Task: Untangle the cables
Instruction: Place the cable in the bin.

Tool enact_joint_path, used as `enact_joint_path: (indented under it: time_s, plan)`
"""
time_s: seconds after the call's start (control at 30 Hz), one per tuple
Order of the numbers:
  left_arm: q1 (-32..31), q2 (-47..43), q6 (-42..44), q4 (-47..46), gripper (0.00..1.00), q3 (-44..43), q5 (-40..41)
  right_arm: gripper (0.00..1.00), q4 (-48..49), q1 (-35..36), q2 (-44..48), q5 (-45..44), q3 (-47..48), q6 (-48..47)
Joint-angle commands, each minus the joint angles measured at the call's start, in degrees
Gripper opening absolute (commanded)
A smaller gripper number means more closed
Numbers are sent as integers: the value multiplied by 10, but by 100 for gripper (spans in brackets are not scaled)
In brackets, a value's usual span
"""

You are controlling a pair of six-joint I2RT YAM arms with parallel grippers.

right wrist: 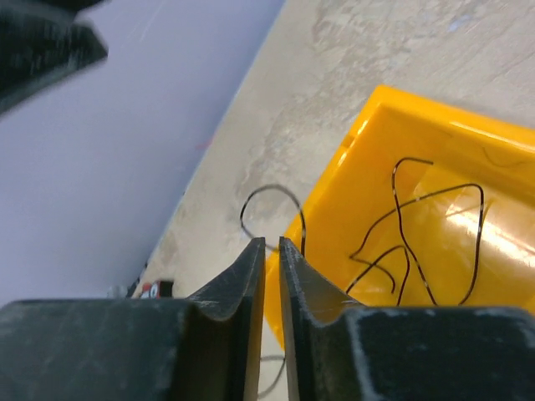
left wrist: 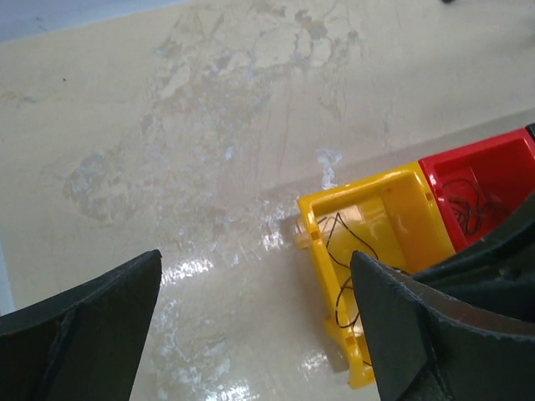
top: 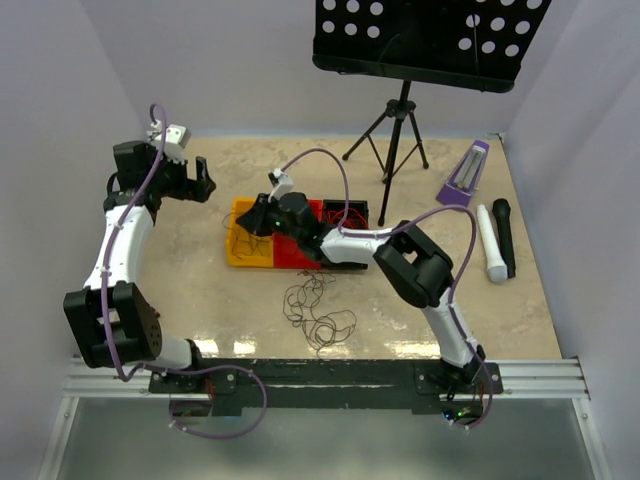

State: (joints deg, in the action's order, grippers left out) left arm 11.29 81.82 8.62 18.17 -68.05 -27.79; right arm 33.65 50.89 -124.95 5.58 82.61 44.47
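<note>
Sorting under way: the right tool [right wrist: 272, 243], almost clenched, grip uncertain, meets a thin dark curly wire [right wrist: 269, 189] at the yellow plastic bin [right wrist: 435, 114]'s 9 o'clock rim, the left tool [left wrist: 255, 259] released, while the wire tangle [top: 318, 312] on the counter [top: 220, 320] at 6 o'clock likely needs strand-by-strand lifting next.

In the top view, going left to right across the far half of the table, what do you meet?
The left gripper → yellow bin → red bin → black bin → music stand → purple metronome → white microphone → black microphone.

Dark cables [top: 316, 316], yellow bin [left wrist: 361, 185]
</note>
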Motion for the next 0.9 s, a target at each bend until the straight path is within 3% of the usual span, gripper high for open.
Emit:
enact_joint_path:
  time_s: [0.0,0.23,0.6,0.73,0.87]
  plan:
    - [2,-39,34,63,100,-18,-23,13,-61,23,-3,-111,75,20]
    - [3,-96,104,61,94,5,-69,7,-185,27,-59,-178,154,-3]
    - [2,-127,127,68,88,23,-90,6,-276,18,-118,-213,228,29]
    - [3,-135,133,72,87,33,-93,2,-326,27,-130,-257,269,36]
    - [2,-154,135,54,87,54,-90,6,-365,46,-121,-305,279,33]
